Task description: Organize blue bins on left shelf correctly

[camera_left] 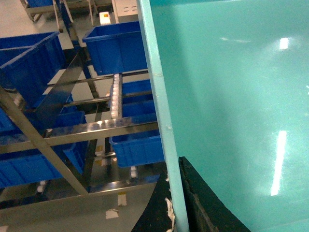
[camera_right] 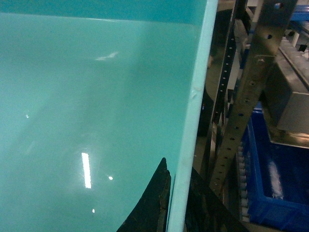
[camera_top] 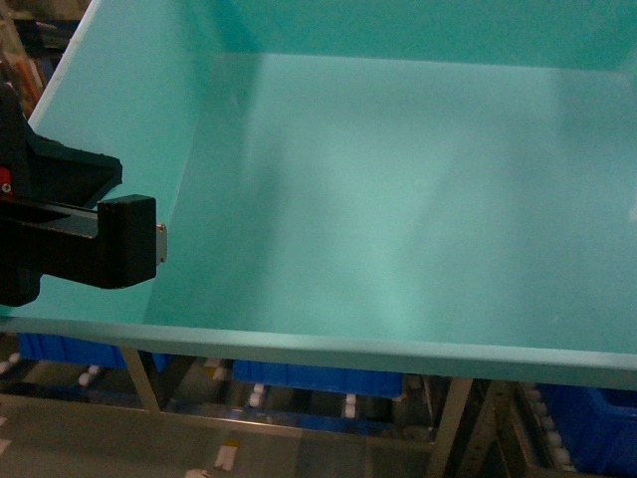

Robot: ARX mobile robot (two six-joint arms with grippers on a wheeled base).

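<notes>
An empty light turquoise-blue bin (camera_top: 398, 199) fills the head view, held up in front of the left shelf (camera_left: 96, 128) of steel rails and white rollers. My left gripper (camera_left: 173, 181) is shut on the bin's left wall (camera_left: 161, 96), one black finger inside and one outside the rim. It also shows as a black block at the left edge of the head view, left gripper (camera_top: 124, 241). My right gripper (camera_right: 177, 186) is shut on the bin's right wall (camera_right: 195, 96) the same way. The head view does not show the right gripper.
Royal-blue crates (camera_left: 116, 48) sit on the rack's roller levels, more below the bin (camera_top: 318, 378). A perforated steel upright (camera_right: 246, 96) stands close beside the bin's right wall, with a blue crate (camera_right: 275, 183) behind it. Grey floor (camera_left: 72, 208) lies under the rack.
</notes>
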